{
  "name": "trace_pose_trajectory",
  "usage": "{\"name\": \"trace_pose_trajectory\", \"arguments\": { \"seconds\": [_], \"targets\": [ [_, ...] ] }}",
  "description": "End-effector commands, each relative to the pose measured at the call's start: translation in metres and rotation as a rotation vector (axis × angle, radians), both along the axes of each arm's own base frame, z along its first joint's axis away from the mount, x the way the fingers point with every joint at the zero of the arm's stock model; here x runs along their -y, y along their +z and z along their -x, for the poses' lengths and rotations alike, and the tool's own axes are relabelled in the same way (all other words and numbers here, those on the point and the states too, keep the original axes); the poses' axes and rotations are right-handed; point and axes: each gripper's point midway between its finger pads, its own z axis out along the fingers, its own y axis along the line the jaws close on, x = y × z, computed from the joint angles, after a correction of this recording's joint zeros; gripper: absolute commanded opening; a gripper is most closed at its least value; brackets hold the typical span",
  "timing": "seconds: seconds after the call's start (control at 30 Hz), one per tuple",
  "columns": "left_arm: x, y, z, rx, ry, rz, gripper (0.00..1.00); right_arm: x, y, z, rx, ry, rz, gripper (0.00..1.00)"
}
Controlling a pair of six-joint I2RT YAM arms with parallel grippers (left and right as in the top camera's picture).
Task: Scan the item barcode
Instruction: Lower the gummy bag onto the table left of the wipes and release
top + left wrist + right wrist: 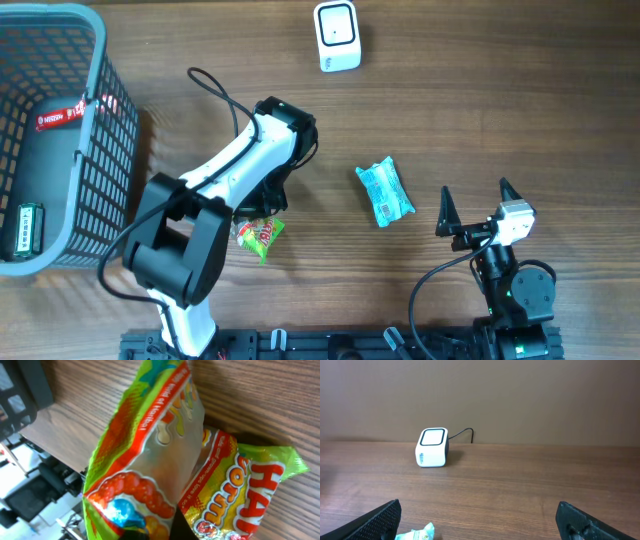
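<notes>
A candy bag [150, 455] filled the left wrist view, green and yellow with red lettering and pictures of red worms. It was crumpled, one fold rising toward the lens and the rest lying on the wooden table [260, 395]. From overhead the same bag [260, 235] sat near the front edge of the table, left of centre, partly covered by the left arm [230, 165], which reached down over it. The left gripper was hidden under that arm. The wrist view gave only a dark sliver at its bottom edge, so I could not tell whether the jaws were apart or clamped on the bag.

The right gripper [477, 205] stood low at the front right with its fingers spread wide and nothing between them. In its own wrist view the two dark fingertips [385, 517] sat at the bottom corners.

A blue-green packet [385, 193] lay flat between the two arms, well apart from the bag. The white scanner [337, 35] stood at the far edge of the table, its cable [462, 433] trailing behind it. A grey basket [105, 90] sat at the far left, holding a small green item [28, 228] and something with a red label [65, 115].
</notes>
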Motion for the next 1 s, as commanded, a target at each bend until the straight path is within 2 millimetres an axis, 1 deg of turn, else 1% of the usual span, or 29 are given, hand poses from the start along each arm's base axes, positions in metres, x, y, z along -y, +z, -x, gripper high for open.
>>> {"name": "trace_pose_trajectory", "arguments": {
  "seconds": [0.0,0.03,0.1,0.13,0.17,0.2,0.27,0.33,0.37,0.43,0.47,0.5,0.57,0.6,0.63,0.67,0.7,0.77,0.8,0.83,0.87,0.9,0.97],
  "targets": [
    [0.005,-0.005,-0.01,0.018,-0.017,0.022,0.68,0.0,0.001,0.0,0.009,0.0,0.012,1.0],
    [0.008,-0.005,-0.015,0.028,-0.026,0.045,0.8,0.0,0.001,0.0,0.009,0.0,0.012,1.0],
    [0.02,0.0,-0.025,0.042,-0.03,0.121,0.86,0.0,0.001,0.0,0.009,0.0,0.012,1.0],
    [0.026,0.005,-0.035,0.076,-0.03,0.142,0.87,0.0,0.001,0.0,0.009,0.0,0.012,1.0],
    [0.034,0.008,-0.047,0.126,-0.03,0.176,0.88,0.0,0.001,0.0,0.009,0.0,0.012,1.0],
    [0.047,0.007,-0.06,0.174,-0.022,0.238,0.88,0.0,0.001,0.0,0.009,0.0,0.012,1.0],
    [0.074,0.0,-0.069,0.176,-0.059,0.396,0.83,0.0,0.001,0.0,0.009,0.0,0.012,1.0],
    [0.096,-0.002,-0.079,0.196,-0.082,0.524,0.83,0.0,0.001,0.0,0.009,0.0,0.012,1.0],
    [0.103,-0.002,-0.086,0.223,-0.091,0.554,0.84,0.0,0.001,0.0,0.009,0.0,0.012,1.0],
    [0.118,-0.001,-0.107,0.307,-0.107,0.622,0.85,0.0,0.001,0.0,0.009,0.0,0.012,1.0],
    [0.13,0.001,-0.115,0.334,-0.112,0.679,0.85,0.0,0.001,0.0,0.009,0.0,0.012,1.0],
    [0.136,0.002,-0.118,0.345,-0.125,0.71,0.85,0.0,0.001,0.0,0.009,0.0,0.012,1.0],
    [0.154,0.007,-0.129,0.382,-0.166,0.806,0.85,0.0,0.001,0.0,0.009,0.0,0.012,1.0],
    [0.162,0.015,-0.136,0.417,-0.178,0.846,0.84,0.0,0.001,0.0,0.009,0.0,0.012,1.0],
    [0.168,0.029,-0.149,0.483,-0.195,0.877,0.85,0.0,0.001,0.0,0.009,0.0,0.012,1.0],
    [0.172,0.05,-0.162,0.557,-0.214,0.907,0.88,0.0,0.001,0.0,0.009,0.0,0.012,1.0],
    [0.174,0.08,-0.174,0.639,-0.232,0.938,0.9,0.0,0.001,0.0,0.009,0.0,0.012,1.0],
    [0.169,0.124,-0.182,0.74,-0.234,0.964,0.91,0.0,0.001,0.0,0.009,0.0,0.012,1.0],
    [0.157,0.134,-0.179,0.765,-0.185,0.93,0.86,0.0,0.001,0.0,0.009,0.0,0.012,1.0],
    [0.132,0.131,-0.17,0.748,-0.152,0.827,0.56,0.0,0.001,0.0,0.009,0.0,0.012,1.0],
    [0.117,0.123,-0.164,0.721,-0.135,0.754,0.26,0.0,0.001,0.0,0.009,0.0,0.012,1.0],
    [0.102,0.114,-0.156,0.683,-0.118,0.677,0.04,0.0,0.001,0.0,0.009,0.0,0.012,1.0],
    [0.075,0.095,-0.138,0.604,-0.103,0.538,0.04,0.0,0.001,0.0,0.009,0.0,0.012,1.0]
  ]
}}
